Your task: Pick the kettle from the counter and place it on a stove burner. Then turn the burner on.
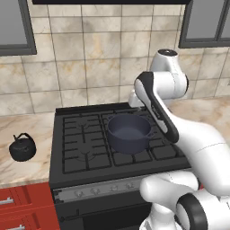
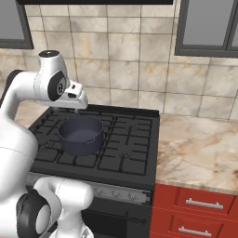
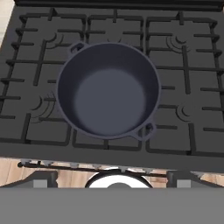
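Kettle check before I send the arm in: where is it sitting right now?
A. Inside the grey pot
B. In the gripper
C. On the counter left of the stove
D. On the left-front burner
C: the kettle stands on the counter to the left of the stove, apart from the pot, which is empty.

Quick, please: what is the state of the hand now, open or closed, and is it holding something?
Hand: open, holding nothing; it hangs above the pot on the stove.
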